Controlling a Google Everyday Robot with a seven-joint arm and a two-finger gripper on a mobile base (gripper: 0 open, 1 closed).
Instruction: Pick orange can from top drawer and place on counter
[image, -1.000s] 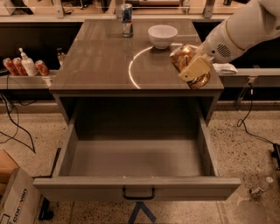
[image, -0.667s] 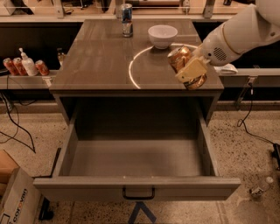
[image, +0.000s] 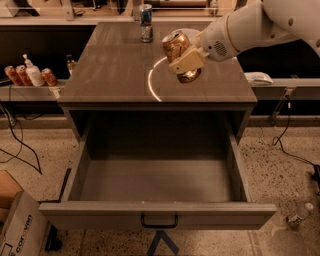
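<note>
Nearest, low & left of the counter (image: 115, 70): cardboard box (image: 20, 230) on the floor; a clear plastic bottle (image: 300, 215) lies on the floor low & right of it. Top drawer (image: 160, 185) is pulled fully out from under the counter's front edge, inside bare, dark pull handle (image: 159, 220) centred on its face panel. On the counter top, a bright curved light streak (image: 152, 82) near the middle. Over the counter's right half, the gripper (image: 185, 61) comes in from the right on a white arm (image: 250, 27), fingers clamped on the orange can (image: 176, 45); can is tilted, one tan pad across its side. The can's lower end is held in the air, clear of the counter. At the counter's far edge, approx. centre, a slim blue-and-silver can (image: 145, 22) stands upright, well apart from the gripper. Left of the counter, on a lower side ledge: red cans (image: 15, 75) & a white pump bottle (image: 32, 72) grouped together.
</note>
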